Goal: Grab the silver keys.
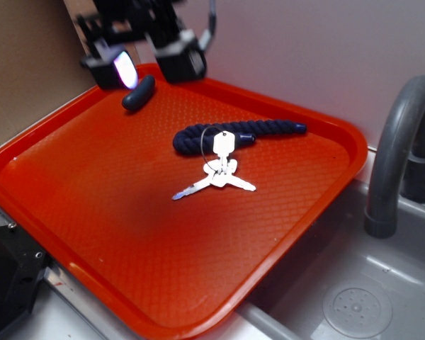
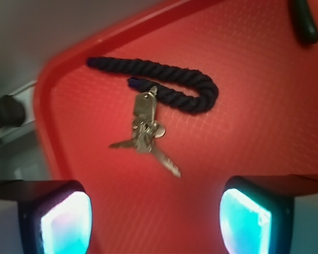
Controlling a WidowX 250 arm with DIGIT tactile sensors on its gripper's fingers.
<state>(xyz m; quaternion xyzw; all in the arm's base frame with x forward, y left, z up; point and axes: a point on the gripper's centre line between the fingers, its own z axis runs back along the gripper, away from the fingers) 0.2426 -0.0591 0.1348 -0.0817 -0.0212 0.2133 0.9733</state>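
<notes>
The silver keys [image 1: 218,172] lie fanned out on the orange tray [image 1: 113,212], near its middle; the squarish head rests against a dark navy rope [image 1: 241,134]. From the wrist camera the silver keys [image 2: 144,132] hang below the rope [image 2: 164,84], well ahead of the fingers. My gripper [image 1: 147,65] hovers above the tray's middle, near the keys. It is open, with only bare tray between the glowing pads [image 2: 69,225]. The gripper [image 2: 155,222] holds nothing.
A small dark grey curved piece [image 1: 139,93] lies beyond the gripper, towards the tray's far corner, also seen at the wrist view's top right as a dark piece [image 2: 305,21]. A grey faucet [image 1: 397,156] and sink basin [image 1: 354,304] stand right of the tray. A wall rises behind.
</notes>
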